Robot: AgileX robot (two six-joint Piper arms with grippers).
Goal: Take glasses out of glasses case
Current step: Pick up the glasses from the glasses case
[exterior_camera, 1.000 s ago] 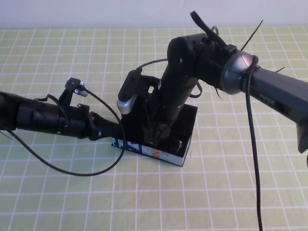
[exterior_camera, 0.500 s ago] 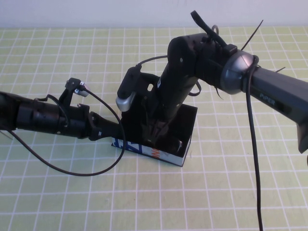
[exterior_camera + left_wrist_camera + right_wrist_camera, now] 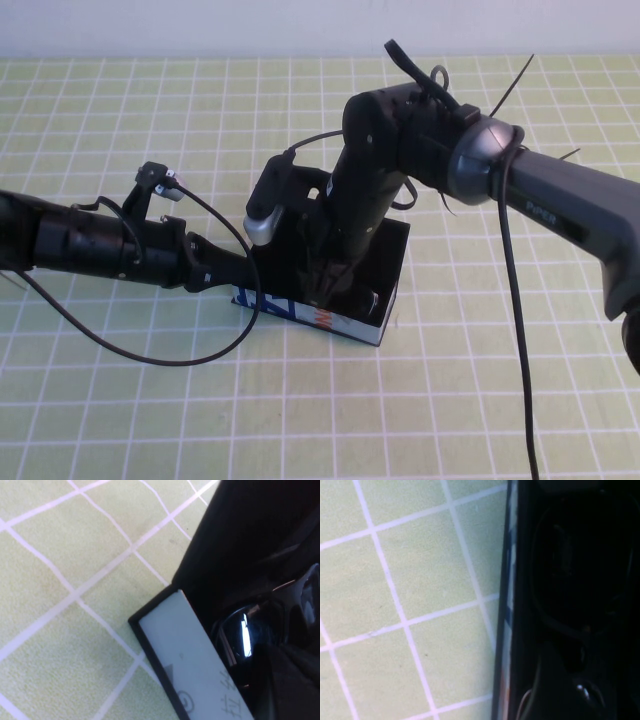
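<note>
Looking down from the high view, one glasses case (image 3: 352,318) sits open near the middle of the green gridded bench (image 3: 120,400), its pale printed front facing the near edge and its long axis running roughly from the left edge toward the right edge, slightly skewed. The right gripper (image 3: 325,283) plunges straight down into the case from above, so the glasses lie directly beneath it; the left gripper (image 3: 243,277) reaches in low from the left edge and meets the case's left end. Both sets of fingers are lost against black plastic, so I cannot tell whether either is open or clamped.

From the left wrist view, one pair of glasses (image 3: 247,637) lies inside the case (image 3: 200,670), a dark glossy lens catching a streak of light just behind the pale front wall. The left gripper itself shows dark at the lower right here.

From the right wrist view, the curved dark frame of the glasses (image 3: 555,580) rests in the black lining, lying lengthwise along the case wall (image 3: 506,630). The right arm is judged nearer for the lift, a pull straight up out of the case.
</note>
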